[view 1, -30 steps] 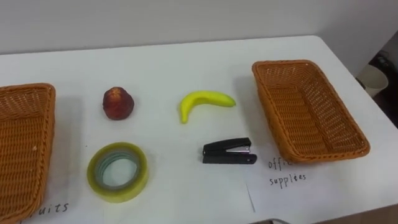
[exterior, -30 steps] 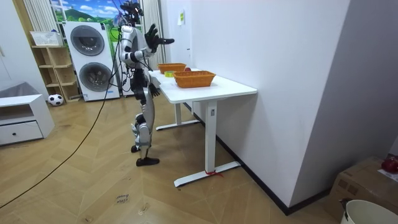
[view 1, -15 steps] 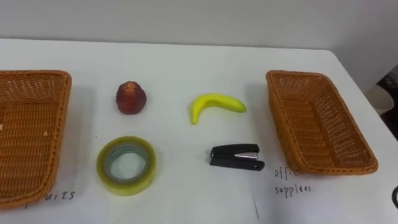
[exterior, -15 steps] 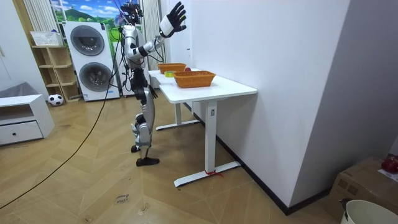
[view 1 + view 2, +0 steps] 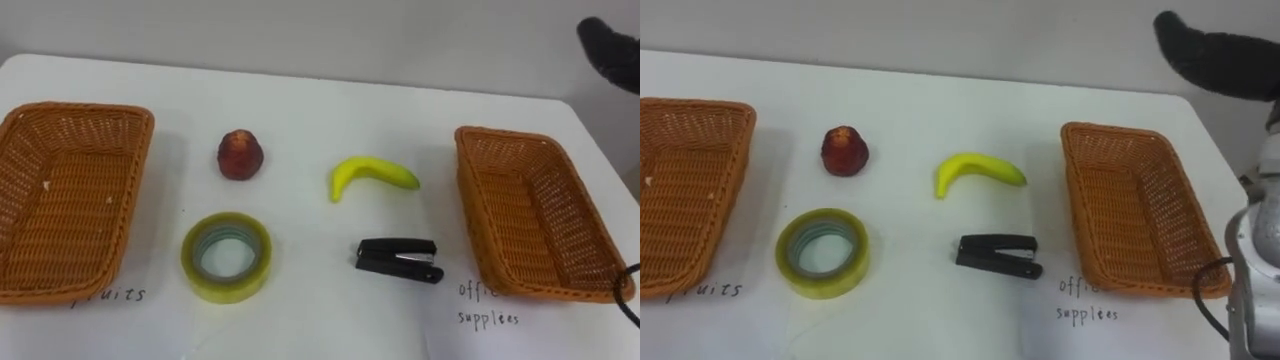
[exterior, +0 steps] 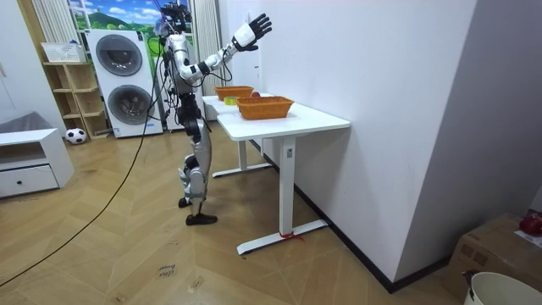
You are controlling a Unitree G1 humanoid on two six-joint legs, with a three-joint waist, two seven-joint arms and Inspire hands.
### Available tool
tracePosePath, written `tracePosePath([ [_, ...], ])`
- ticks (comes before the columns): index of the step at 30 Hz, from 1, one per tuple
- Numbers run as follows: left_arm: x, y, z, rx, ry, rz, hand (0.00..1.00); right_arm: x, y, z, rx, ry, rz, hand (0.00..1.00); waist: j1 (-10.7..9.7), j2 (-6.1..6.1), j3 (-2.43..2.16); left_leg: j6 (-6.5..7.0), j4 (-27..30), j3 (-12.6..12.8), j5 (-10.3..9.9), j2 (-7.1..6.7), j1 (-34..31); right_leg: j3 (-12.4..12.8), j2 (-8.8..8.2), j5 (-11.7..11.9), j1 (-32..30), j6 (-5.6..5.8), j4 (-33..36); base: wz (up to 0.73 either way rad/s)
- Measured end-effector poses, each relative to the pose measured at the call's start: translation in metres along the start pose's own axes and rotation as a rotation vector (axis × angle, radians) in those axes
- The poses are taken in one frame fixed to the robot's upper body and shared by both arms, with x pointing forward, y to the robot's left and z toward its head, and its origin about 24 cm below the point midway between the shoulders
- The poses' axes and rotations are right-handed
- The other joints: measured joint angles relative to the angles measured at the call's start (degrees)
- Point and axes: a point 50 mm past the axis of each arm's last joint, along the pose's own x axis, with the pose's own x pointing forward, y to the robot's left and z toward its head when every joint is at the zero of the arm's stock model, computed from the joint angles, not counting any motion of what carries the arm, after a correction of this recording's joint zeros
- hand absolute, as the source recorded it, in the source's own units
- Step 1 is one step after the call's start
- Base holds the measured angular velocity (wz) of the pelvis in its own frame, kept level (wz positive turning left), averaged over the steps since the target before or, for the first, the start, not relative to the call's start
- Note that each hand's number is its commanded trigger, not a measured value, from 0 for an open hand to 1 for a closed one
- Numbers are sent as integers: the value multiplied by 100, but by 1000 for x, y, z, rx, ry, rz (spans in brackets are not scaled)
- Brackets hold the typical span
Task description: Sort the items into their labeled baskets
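Risk lies mostly in the reach: the right robot hand (image 6: pixel 254 27) is held high above the surface (image 5: pixel 300 110), fingers spread and holding nothing, well apart from everything it must sort. The red fruit (image 5: pixel 241 156) and banana (image 5: pixel 372 176) lie between the two baskets, with the tape roll (image 5: pixel 227 256) and stapler (image 5: pixel 398 260) nearer the robot; all four rest on the surface and both baskets look empty. A fast descent from that height could catch the rim of the right basket (image 5: pixel 535 225) and shove it toward the edge. The banana lies near the stapler, so a loose grab might drag both. The rounded fruit may roll if nudged, and the left basket (image 5: pixel 70 195) would mean a long cross-body carry for this arm.
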Motion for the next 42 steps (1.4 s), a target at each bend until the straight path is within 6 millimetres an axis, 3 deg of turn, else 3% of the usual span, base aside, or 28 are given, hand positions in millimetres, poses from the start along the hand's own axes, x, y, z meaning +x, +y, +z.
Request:
tracePosePath([
  [11,2,4,11,-13,-40,17,0,-7,33,-4,-44,27,280,0,185,-2,-9,0,68,-120,0,4,-103,-131,-17,2,-24,-3,-1,5],
  [16,2,4,12,-13,-42,17,0,-9,37,-9,-69,55,344,0,182,4,-12,0,69,-122,0,3,-105,-137,-19,2,-24,-3,-11,0],
  [29,4,5,22,2,-69,10,0,-27,52,-53,-171,285,577,0,163,13,-25,1,60,-130,1,-1,-41,-139,-13,11,81,-8,-94,0],
  [42,6,9,23,21,-78,-16,0,-44,56,-67,-196,369,757,0,207,-161,-50,0,65,-215,1,-2,-67,-210,-17,11,115,-8,-112,3],
])
